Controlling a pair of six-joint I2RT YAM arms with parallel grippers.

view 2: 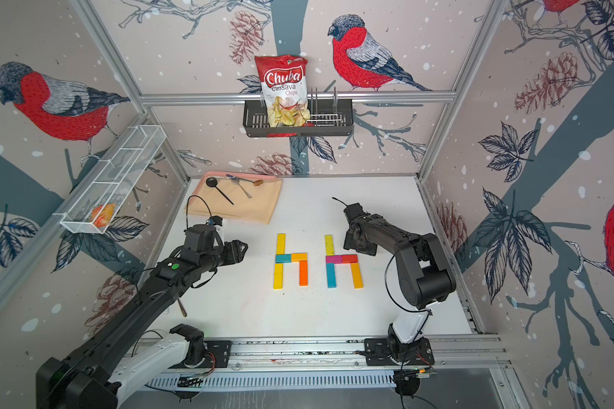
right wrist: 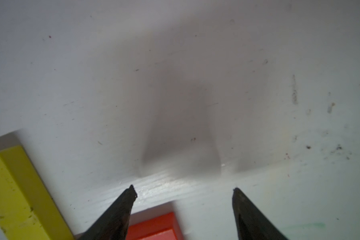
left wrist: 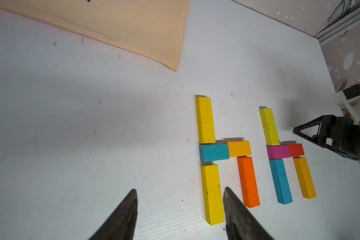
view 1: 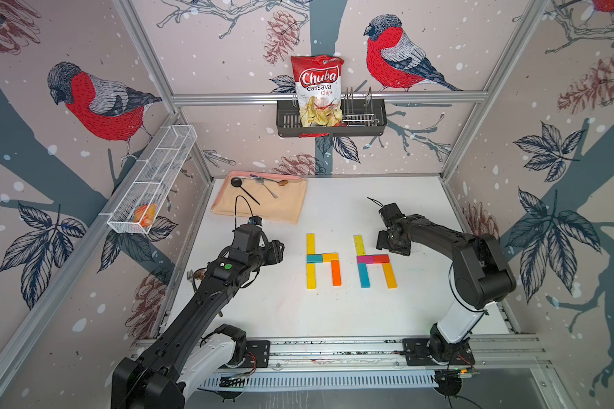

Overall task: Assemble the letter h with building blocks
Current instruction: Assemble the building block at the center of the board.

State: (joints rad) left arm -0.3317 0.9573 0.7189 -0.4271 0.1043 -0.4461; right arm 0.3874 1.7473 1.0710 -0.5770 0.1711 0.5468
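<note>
Well, on the white table (view 1: 263, 311) we see a beige cloth (view 1: 284, 207) toward the back, & near the middle the building blocks (view 1: 311, 276) lie flat as two h shapes side by side. Our left gripper (left wrist: 180, 190) hovers beside the left h, jaws apart & empty; right gripper (right wrist: 183, 188) hangs by the red block (right wrist: 154, 226) of the right h, also spread, holding nothing
</note>
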